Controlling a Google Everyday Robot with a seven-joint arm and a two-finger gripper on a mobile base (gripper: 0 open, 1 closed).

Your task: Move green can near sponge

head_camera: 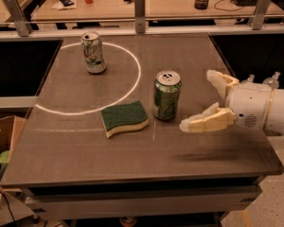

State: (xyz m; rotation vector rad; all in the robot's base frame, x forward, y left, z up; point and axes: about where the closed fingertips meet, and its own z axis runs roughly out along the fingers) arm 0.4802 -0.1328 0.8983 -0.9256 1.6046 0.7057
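Green can (166, 96) stands upright on the desk (85, 148), toward the right of its middle, with its silver top and pull tab facing up and pale markings low on its side; every place below is given from this can.

The desk is a dark grey slab that spreads out on all sides of the can. Its far edge lies beyond the can and its near edge lies on the camera's side. The robot arm (258, 109), white and rounded, comes in from the right of the can and hangs over the desk's right edge. A thin white circle (138, 74) is drawn on the desk to the left of the can and beyond it, and the can stands just outside the circle's right-hand curve.

The end effector (197, 100) is just to the right of the can, at about the can's height and not touching it. Its two pale fingers (209, 122) are spread wide and hold nothing, and the nearer finger's tip points past the can's near side.

The sponge (124, 118), dark green over pale yellow, lies flat just beside the can, to its left and slightly nearer the camera. A paler can (93, 52) stands upright well to the left of the green can and beyond it, inside the circle.
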